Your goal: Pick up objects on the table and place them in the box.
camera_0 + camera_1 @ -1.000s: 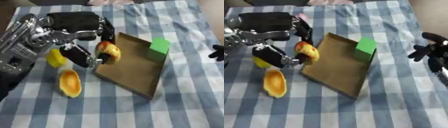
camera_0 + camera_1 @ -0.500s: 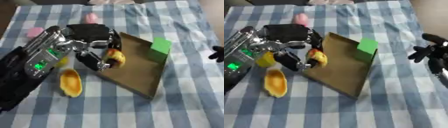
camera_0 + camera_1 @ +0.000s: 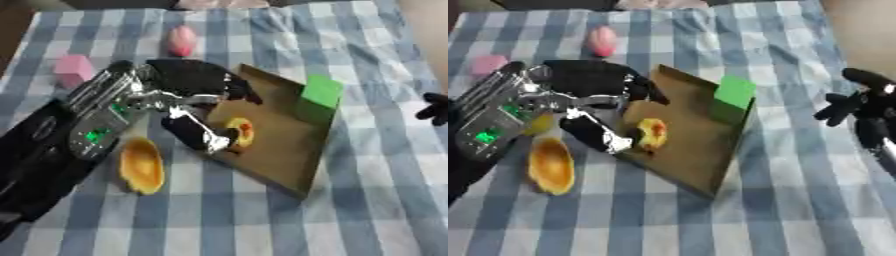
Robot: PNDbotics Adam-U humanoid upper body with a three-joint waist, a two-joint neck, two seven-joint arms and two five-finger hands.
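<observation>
Over the near-left edge of the box [image 3: 289,150] your left hand [image 3: 206,135] reaches in from the left, its fingers and thumb spread wide open beside a small yellow-and-red fruit [image 3: 239,132]. That fruit sits low inside the box, on or just above the brown floor; whether it touches the floor you cannot tell from either view.

Beyond your left hand, at the far-right corner of the box, a green block [image 3: 318,94] stands against the box wall. Just behind and below your left wrist, outside the box, an orange bowl-shaped piece [image 3: 142,165] lies on the blue-and-white checked cloth [image 3: 219,220]. A sliver of something yellow [image 3: 541,124] shows under your left forearm, mostly hidden. Farther off, past the forearm toward the far side of the table, a pink egg-shaped thing [image 3: 182,40] lies on the cloth, and a pink block [image 3: 73,68] lies to the left of it, near the table's left edge.

Your right hand [image 3: 861,102] hangs well apart from the box at the right edge of the view, off to the side of the cloth, fingers spread and relaxed, holding nothing.
</observation>
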